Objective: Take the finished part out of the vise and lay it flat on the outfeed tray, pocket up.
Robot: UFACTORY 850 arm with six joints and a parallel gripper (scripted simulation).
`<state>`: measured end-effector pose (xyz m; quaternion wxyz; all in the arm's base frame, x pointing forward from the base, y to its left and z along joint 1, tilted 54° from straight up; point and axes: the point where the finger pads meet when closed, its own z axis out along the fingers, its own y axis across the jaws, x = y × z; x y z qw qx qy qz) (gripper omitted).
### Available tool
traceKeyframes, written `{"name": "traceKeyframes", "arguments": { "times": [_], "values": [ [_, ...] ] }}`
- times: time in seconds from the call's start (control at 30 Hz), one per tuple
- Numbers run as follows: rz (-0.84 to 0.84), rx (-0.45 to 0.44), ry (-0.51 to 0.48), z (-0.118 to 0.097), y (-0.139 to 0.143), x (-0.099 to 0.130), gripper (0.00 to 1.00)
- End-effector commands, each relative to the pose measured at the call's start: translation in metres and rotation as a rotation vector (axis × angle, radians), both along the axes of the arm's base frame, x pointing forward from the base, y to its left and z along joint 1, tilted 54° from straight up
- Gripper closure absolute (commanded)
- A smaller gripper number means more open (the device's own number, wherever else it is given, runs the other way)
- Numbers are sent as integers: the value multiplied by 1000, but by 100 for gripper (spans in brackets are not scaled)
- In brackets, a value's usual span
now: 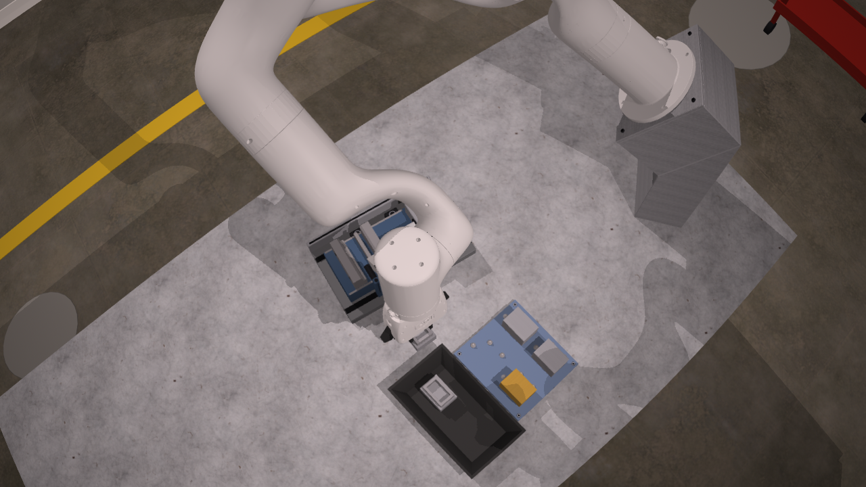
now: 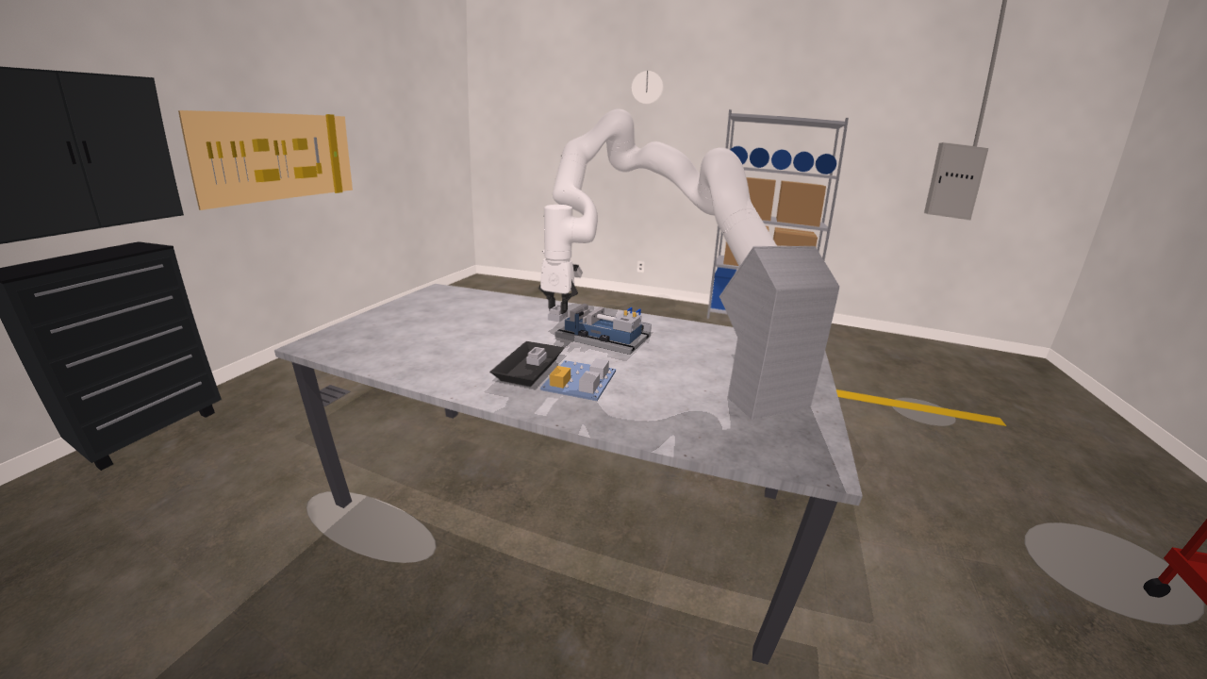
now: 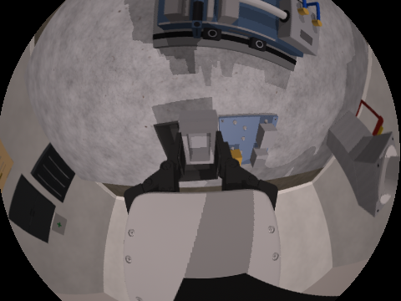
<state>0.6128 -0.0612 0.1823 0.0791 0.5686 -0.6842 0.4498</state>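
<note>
My gripper [image 1: 422,341] is shut on the finished part [image 3: 197,147], a small grey block with a pocket in its face. It holds the part in the air, just beyond the far end of the black outfeed tray [image 1: 457,409]. The blue vise [image 1: 357,261] stands behind it with nothing between its jaws, also shown in the wrist view [image 3: 234,12]. The gripper [image 3: 197,164] shows in the wrist view with the part between its black fingers. Another grey pocketed part [image 1: 438,392] lies on the tray floor. In the room view the gripper [image 2: 557,306] hangs above the table between the vise and the tray.
A blue fixture plate [image 1: 514,358] lies right beside the tray, with two grey blocks [image 1: 520,324] and an orange block [image 1: 517,386] on it. The arm's grey pedestal [image 1: 680,142] stands at the table's far right. The arm's elbow passes over the vise.
</note>
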Motion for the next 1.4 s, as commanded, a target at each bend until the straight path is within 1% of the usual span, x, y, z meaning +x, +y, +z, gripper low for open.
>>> {"name": "traceKeyframes", "arguments": {
  "times": [0.0,0.37,0.43,0.53,0.7,0.87,1.37],
  "values": [
    [7,-8,13,-24,29,20,100],
    [29,-23,40,-75,92,56,100],
    [29,-23,40,-75,92,56,100],
    [37,-28,49,-94,115,69,100],
    [44,-33,58,-111,136,81,100],
    [46,-35,61,-117,142,85,100],
    [46,-35,61,-117,142,85,100]
  ]
}}
